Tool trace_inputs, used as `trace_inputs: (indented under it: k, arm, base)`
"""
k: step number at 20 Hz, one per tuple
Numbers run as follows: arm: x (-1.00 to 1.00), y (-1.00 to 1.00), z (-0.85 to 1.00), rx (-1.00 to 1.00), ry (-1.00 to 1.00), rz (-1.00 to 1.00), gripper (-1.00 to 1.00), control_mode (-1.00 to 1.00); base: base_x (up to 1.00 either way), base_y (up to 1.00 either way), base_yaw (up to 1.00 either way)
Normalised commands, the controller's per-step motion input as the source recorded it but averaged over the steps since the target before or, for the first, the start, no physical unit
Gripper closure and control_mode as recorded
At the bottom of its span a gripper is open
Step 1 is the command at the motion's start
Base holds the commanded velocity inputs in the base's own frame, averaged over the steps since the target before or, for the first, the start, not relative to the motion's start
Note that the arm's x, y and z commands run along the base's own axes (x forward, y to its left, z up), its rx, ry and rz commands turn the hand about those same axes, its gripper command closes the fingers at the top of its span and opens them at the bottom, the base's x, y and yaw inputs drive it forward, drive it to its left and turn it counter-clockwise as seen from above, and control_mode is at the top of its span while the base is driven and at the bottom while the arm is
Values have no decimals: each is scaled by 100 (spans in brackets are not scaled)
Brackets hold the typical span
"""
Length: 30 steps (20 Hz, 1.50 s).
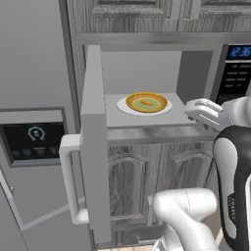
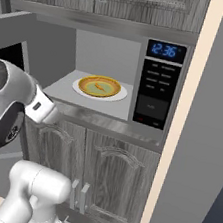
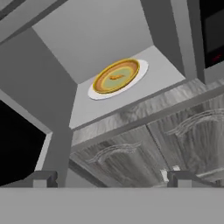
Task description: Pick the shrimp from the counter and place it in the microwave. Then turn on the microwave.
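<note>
- The arm [image 1: 235, 162] rises at about 4 o'clock in the left base view, its white and dark links bending upward.
- Its white wrist [image 2: 41, 107] reaches in from 9 o'clock in the right base view.
- The gripper [image 3: 111, 179] sits at 6 o'clock in the hand view, fingertips [image 3: 43, 178] spread wide, holding nothing.

The shrimp [image 1: 146, 103], tiny and orange-pink, lies in the yellow bowl [image 1: 146, 102] inside the microwave [image 2: 160, 85], whose door [image 1: 94, 142] stands swung wide open, blue display lit.
</note>
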Motion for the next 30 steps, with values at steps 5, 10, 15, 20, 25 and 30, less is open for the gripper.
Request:
trace_inputs:
  k: [5, 10, 15, 20, 25, 30]
  arm:
    - [-54, 0, 7, 14, 0, -27, -100, -100]
    - [-53, 0, 14, 18, 0, -23, -100, -100]
    - [-53, -1, 14, 16, 0, -18, -100, -100]
    - [-54, 0, 9, 12, 0, -19, -100, -100]
    - [-51, 0, 10, 11, 0, -21, -100, -100]
    - [-49, 0, 6, 8, 0, -20, -100, -100]
  base:
    - [0, 0, 0]
    - [0, 0, 0]
    - [0, 0, 0]
    - [0, 0, 0]
    - [0, 0, 0]
    - [0, 0, 0]
